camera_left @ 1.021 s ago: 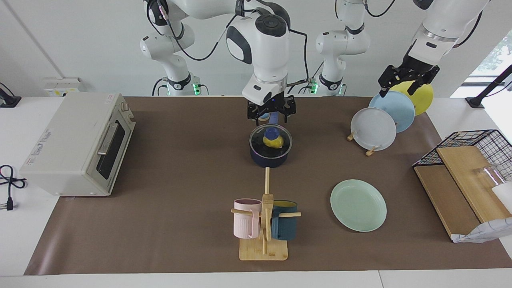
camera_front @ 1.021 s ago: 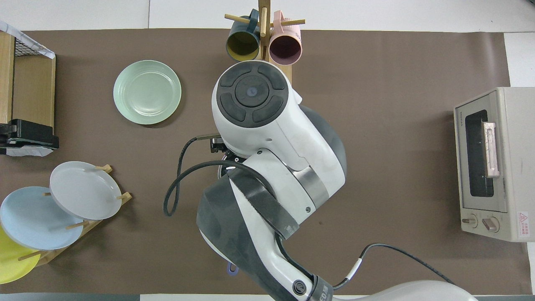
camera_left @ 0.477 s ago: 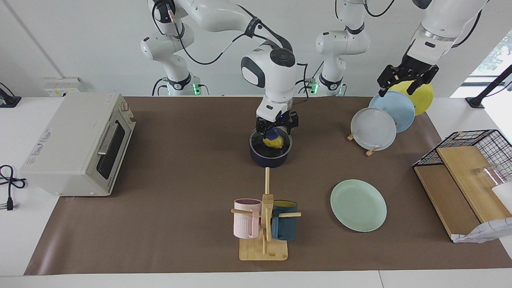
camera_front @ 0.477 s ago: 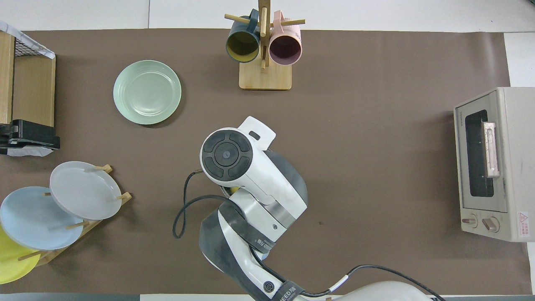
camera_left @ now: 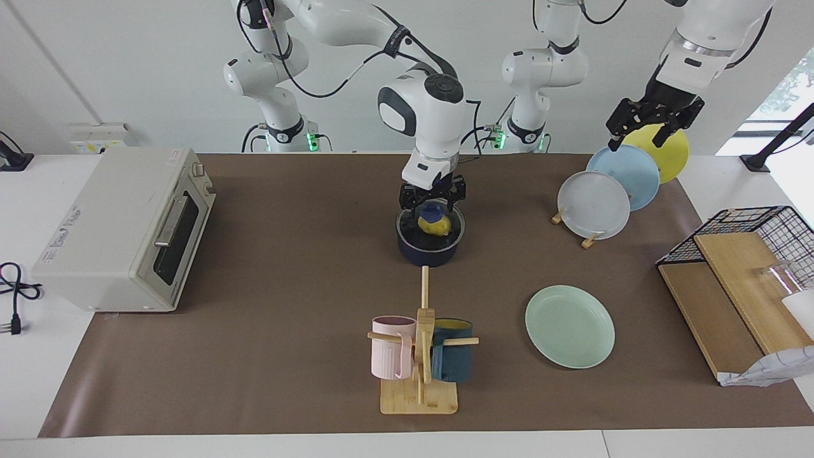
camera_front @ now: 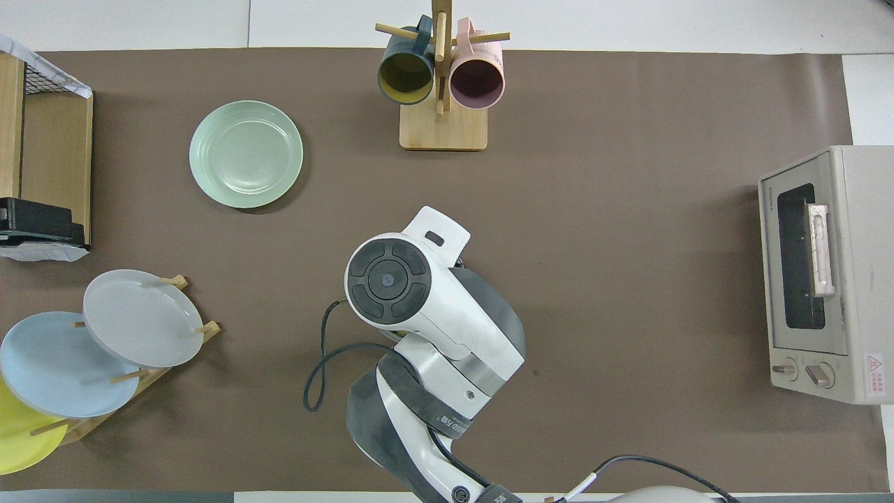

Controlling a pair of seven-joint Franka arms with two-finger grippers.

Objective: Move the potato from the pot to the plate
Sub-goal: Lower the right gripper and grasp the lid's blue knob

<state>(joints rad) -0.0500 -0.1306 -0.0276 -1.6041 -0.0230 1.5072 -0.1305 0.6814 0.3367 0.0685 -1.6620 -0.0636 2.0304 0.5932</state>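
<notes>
At centre frame in the facing view the right gripper hangs spread over the pot, gripping nothing, the potato inside, the plate lower right on the surface, the left gripper open above the upper-right plate rack.

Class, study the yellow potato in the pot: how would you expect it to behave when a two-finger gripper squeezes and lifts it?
The potato looks glossy and lumpy, so fingers may well slip. Its rounded oval shape suggests it would roll once set on the flat plate. It seems small and probably light beside the pot.
</notes>
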